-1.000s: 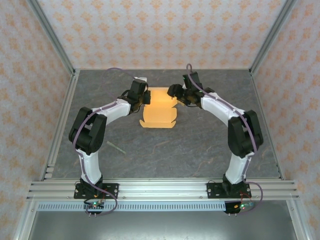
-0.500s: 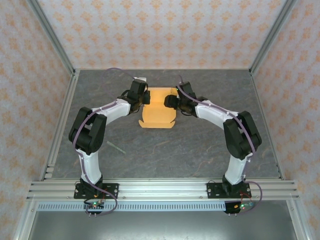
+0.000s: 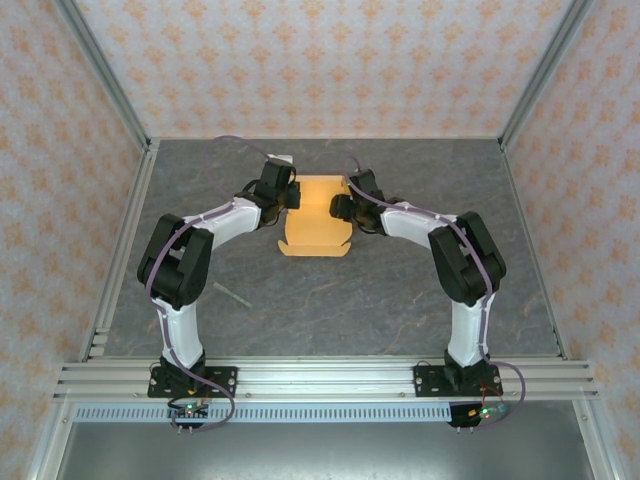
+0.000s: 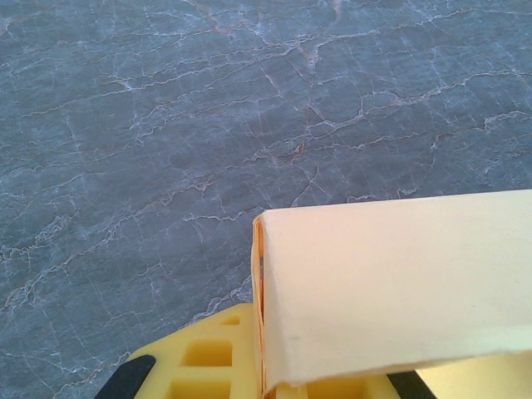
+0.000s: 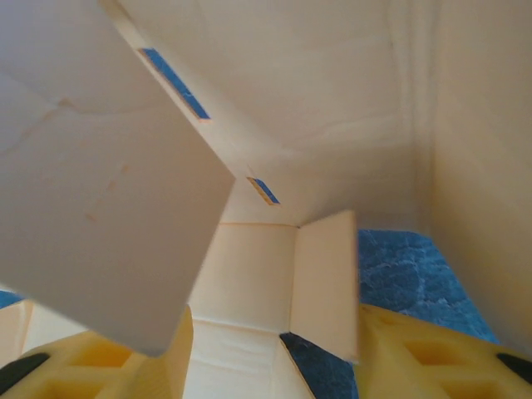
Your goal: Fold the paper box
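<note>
The orange-yellow paper box [image 3: 318, 222] lies part-folded on the grey table [image 3: 400, 290], towards the back middle. My left gripper [image 3: 292, 197] is at the box's left rear side. In the left wrist view a raised wall of the paper box [image 4: 391, 283] stands edge-on between the yellow fingers [image 4: 204, 357], and the left gripper [image 4: 266, 378] is shut on it. My right gripper [image 3: 342, 207] is at the box's right rear side. In the right wrist view the right gripper [image 5: 266, 362] is open, its fingers [image 5: 420, 353] wide apart, with the paper box's [image 5: 299, 125] inner panels and a small upright flap [image 5: 324, 278] between and ahead of them.
A thin pale strip [image 3: 236, 296] lies on the table left of centre, near the left arm. Aluminium posts [image 3: 105, 75] and patterned walls enclose the table. A metal rail [image 3: 320, 377] runs along the near edge by the arm bases.
My right gripper has moved down at the box's right side, and its arm has swung inward. The left gripper and the box have stayed put.
</note>
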`<state>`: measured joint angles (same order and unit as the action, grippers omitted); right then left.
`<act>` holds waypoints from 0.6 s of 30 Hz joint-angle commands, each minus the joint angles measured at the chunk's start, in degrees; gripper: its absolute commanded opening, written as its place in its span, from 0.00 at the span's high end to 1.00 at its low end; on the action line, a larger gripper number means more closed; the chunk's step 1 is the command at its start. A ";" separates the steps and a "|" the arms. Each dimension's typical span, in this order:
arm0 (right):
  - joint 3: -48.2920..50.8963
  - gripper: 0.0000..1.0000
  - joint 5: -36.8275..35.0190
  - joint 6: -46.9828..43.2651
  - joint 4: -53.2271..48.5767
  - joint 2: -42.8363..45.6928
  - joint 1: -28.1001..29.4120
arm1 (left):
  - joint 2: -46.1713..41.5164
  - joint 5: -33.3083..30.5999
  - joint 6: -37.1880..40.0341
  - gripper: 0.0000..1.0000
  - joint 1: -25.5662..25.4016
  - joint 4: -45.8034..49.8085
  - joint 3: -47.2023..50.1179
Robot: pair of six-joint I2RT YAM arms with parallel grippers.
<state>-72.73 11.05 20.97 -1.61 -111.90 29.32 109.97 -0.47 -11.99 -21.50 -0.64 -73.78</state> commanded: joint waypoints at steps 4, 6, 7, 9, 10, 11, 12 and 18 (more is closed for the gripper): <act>-0.36 0.56 2.36 -2.62 6.54 0.40 0.21 | -3.01 0.21 -0.40 1.00 -0.12 0.29 -1.06; 0.16 0.59 3.01 -2.81 7.41 0.47 0.30 | -3.10 0.22 -0.40 1.00 -0.12 0.16 -0.95; 0.33 0.60 3.44 -2.99 7.82 0.43 0.37 | -3.10 0.26 -0.48 1.00 -0.12 0.18 -0.93; 0.16 0.64 4.17 -3.14 8.04 0.19 0.56 | -3.01 0.47 -0.45 1.00 -0.12 0.11 -0.84; 0.07 0.64 4.66 -3.20 8.07 -0.08 0.56 | -3.01 0.64 -0.47 1.00 -0.06 0.12 -0.91; -0.13 0.65 5.40 -3.34 8.03 -0.38 0.56 | -2.92 0.77 -0.57 1.00 -0.12 0.12 -0.85; -0.38 0.65 6.00 -3.16 8.02 -0.77 0.56 | -2.92 0.89 -0.57 1.00 -0.07 0.13 -0.84; -0.70 0.68 8.75 -3.97 7.12 -0.92 0.56 | -3.10 -0.03 -0.45 1.00 -0.12 0.30 -0.67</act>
<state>-72.73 17.56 18.65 4.78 -112.53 29.50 109.97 -0.25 -11.99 -21.50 -0.67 -73.78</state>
